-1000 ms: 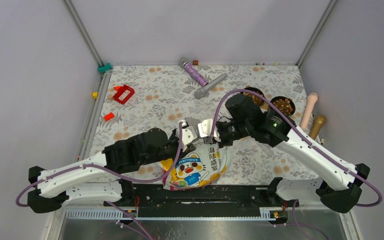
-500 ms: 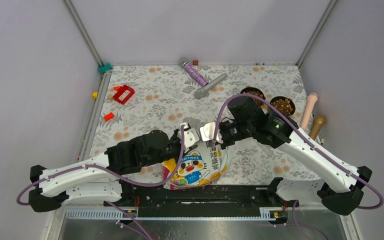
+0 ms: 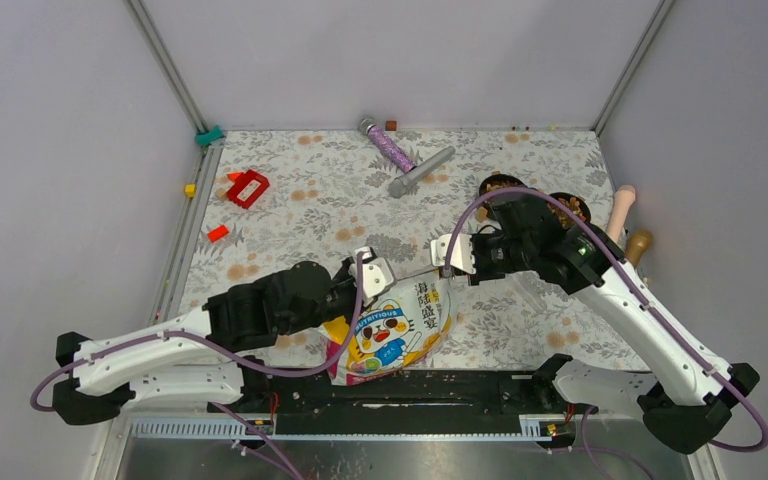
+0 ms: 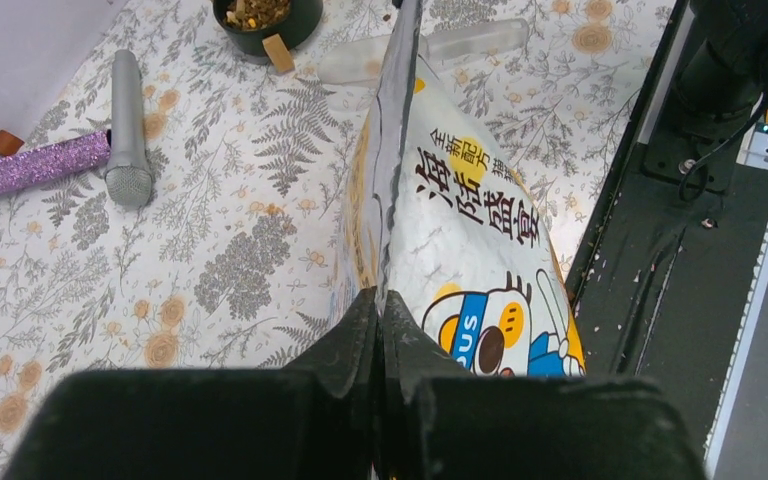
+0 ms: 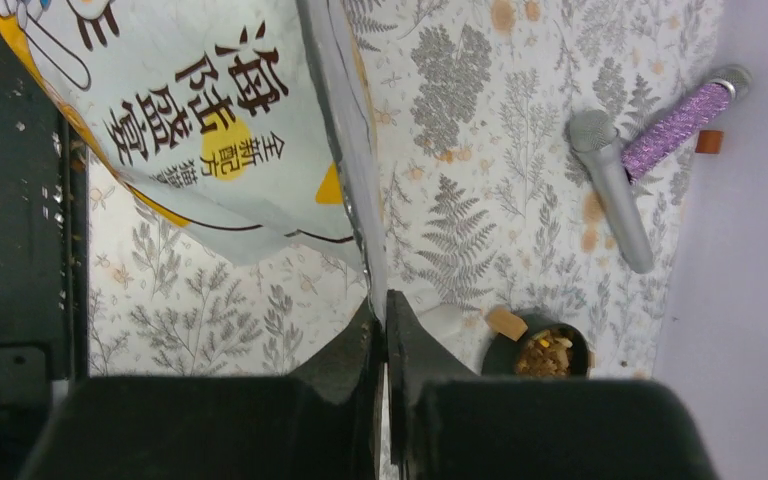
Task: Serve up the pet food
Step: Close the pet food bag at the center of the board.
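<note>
Between your jaws: one bag (image 3: 400, 325) | left gripper (image 3: 375, 272) pinches its seam | right gripper (image 3: 447, 258) likewise | beyond right jaws: one bowl (image 3: 501, 184) (image 3: 572, 202) holding kibble (image 5: 545, 352)

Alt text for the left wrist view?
Black jaws pinch the top seam of a yellow and white pet food bag above a floral tablecloth. Beyond lie a silver microphone, a purple glitter one and a black bowl of kibble.

The right arm (image 3: 620, 300) covers much of both black bowls (image 3: 487, 183) in the top view. The pet-food bag (image 3: 397, 328) has its mouth pinched flat (contents unseen), and the right wrist view crops its cartoon face.
</note>
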